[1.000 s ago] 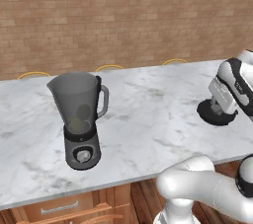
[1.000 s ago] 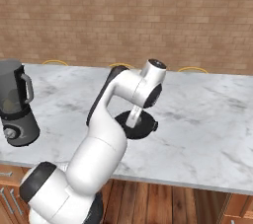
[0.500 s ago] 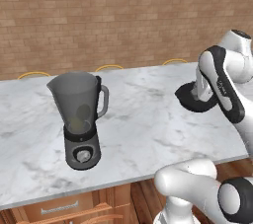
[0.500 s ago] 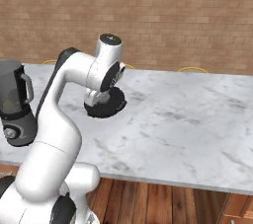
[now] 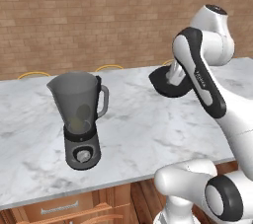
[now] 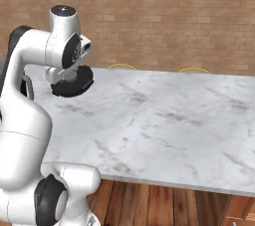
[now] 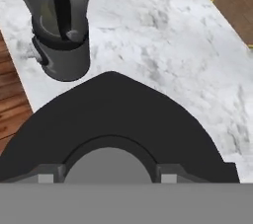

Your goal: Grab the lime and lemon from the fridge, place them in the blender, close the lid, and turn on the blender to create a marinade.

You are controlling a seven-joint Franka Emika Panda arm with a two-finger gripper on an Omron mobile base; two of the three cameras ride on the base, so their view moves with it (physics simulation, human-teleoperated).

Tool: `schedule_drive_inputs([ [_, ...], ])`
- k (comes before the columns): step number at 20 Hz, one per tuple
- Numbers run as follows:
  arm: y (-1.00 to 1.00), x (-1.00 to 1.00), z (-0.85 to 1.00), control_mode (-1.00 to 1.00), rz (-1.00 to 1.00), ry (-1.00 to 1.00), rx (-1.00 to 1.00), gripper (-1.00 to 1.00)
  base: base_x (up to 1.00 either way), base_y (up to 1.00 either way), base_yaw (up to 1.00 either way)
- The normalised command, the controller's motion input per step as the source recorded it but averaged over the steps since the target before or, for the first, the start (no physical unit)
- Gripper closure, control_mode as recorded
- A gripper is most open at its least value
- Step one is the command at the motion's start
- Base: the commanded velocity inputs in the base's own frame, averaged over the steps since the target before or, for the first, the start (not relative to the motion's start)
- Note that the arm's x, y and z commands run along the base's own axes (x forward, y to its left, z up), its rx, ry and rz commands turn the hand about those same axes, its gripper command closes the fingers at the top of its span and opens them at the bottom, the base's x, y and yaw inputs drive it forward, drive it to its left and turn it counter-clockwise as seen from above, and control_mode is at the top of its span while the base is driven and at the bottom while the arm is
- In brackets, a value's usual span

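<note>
Right now your gripper (image 7: 103, 177) is closed around the lid (image 5: 167, 81), a round black disc with a small grey centre cap, and carries it in the air above the marble counter (image 5: 133, 129), well to the right of the blender (image 5: 79, 119). From the left base view you can see the blender jug standing open-mouthed on its dark base with the round silver knob, and two pale shapes low inside the jug, one yellowish and one greenish, which look like the lemon (image 5: 77, 114) and the lime (image 5: 85, 111), though the smoky wall blurs them. From the right base view the lid hangs under the wrist near the counter's left end, with the arm hiding most of the blender. The hand view gives you what neither base view does: the two finger tips (image 7: 45, 178) sit either side of the grey cap, so the hold is on that centre knob, with the black disc spreading out beyond them and the blender base beyond its far edge. Judging by its look, the lid is light, stiff and smooth, unlikely to be damaged, but liable to tilt or slip because it is held by a small central cap. Keeping that central hold should let the disc come down level onto the blender's mouth.
</note>
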Motion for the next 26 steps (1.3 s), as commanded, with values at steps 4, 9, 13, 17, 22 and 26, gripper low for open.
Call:
schedule_drive_inputs([
  [4,0.32,0.00,0.75,-1.00,0.16,0.00,0.08,1.00,0.00,0.00,0.00],
  [9,0.37,0.00,0.55,-1.00,0.20,0.00,0.06,1.00,0.00,0.00,0.00],
  [13,0.52,0.00,0.39,-1.00,0.20,0.00,0.03,1.00,0.00,0.00,0.00],
  [17,0.64,0.00,0.39,-1.00,0.17,0.00,0.00,1.00,0.00,0.00,0.00],
  [22,0.72,0.00,0.37,-1.00,0.15,0.00,0.00,1.00,0.00,0.00,0.00],
  [26,0.76,0.00,0.27,-1.00,0.12,0.00,0.00,1.00,0.00,0.00,0.00],
])
